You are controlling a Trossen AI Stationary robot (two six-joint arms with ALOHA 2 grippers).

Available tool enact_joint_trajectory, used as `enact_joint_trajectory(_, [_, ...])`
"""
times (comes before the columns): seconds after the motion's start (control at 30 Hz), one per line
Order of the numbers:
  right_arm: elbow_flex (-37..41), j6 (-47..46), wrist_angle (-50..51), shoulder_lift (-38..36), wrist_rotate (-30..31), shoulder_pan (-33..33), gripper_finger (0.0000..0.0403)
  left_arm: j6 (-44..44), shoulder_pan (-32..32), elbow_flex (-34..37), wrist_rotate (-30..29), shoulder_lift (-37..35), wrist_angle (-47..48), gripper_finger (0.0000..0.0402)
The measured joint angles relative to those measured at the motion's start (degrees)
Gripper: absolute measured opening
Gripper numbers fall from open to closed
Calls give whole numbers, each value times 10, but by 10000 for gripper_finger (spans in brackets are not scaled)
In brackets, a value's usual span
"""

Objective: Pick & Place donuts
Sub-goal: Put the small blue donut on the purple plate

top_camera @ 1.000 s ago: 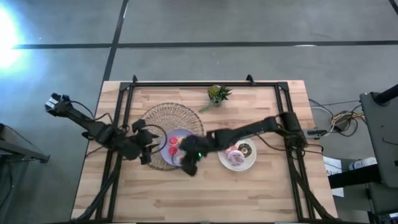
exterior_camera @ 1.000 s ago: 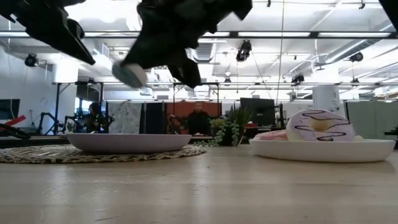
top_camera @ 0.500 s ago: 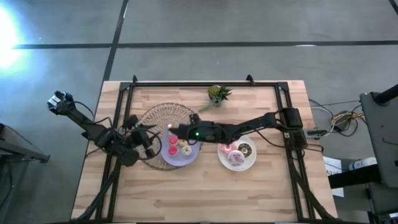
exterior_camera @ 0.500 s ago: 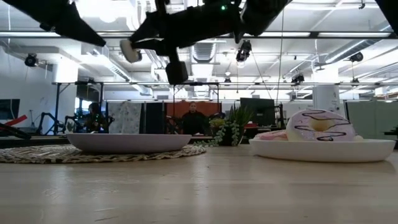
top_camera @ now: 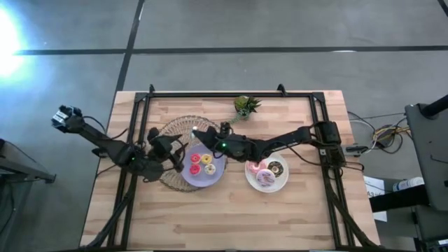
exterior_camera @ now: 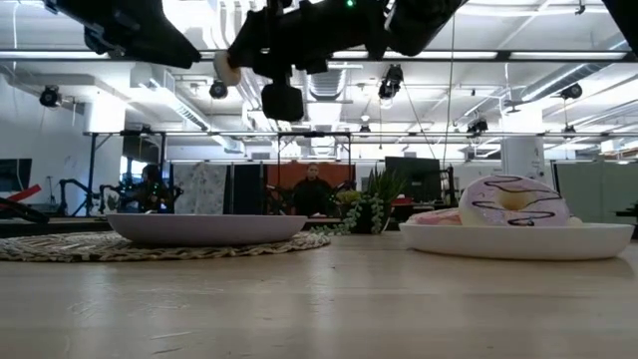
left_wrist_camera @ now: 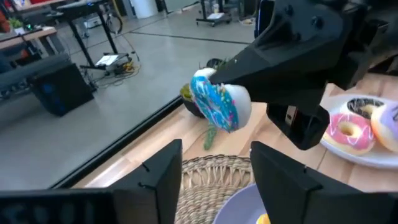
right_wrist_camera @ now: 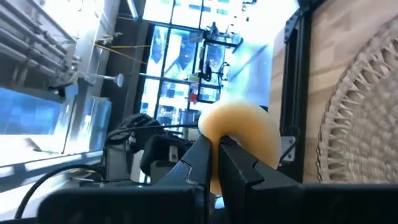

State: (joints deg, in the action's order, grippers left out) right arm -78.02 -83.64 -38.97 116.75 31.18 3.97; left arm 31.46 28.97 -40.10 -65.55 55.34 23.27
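Right hand [top_camera: 194, 134] is pinched shut on a donut [right_wrist_camera: 239, 140], held high over the far edge of the lavender plate [top_camera: 218, 171]. Bring it inboard & down onto bare plate, clear of the 4 donuts already there [top_camera: 202, 164], before you let go. Left hand [top_camera: 168, 147] waits spread apart, empty, beside that plate on the worktop [top_camera: 231, 217].

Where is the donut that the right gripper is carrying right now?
The blue-frosted donut is pinched in the right gripper, held in the air over the far edge of the woven mat, just beyond the lavender plate, with the left gripper close by.
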Motion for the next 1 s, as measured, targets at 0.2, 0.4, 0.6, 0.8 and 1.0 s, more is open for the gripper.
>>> enact_joint_trajectory(0.2, [-5, 11, -3, 0, 1, 1, 13, -11, -5, 0, 0, 19, -45, 196])
enact_joint_trajectory(0.4, [-5, 11, -9, 0, -14, 2, 13, -34, -8, 0, 0, 33, -97, 199])
enact_joint_trajectory(0.6, [-5, 8, -9, 0, -24, 7, 13, -49, -16, 0, 1, 54, -114, 199])
enact_joint_trajectory(0.8, [-5, 7, -22, 0, -43, 12, 13, -49, -32, 0, -1, 58, -119, 194])
enact_joint_trajectory(1.0, [-5, 0, -22, 0, -54, 14, 13, -54, -34, -6, 3, 57, -119, 172])
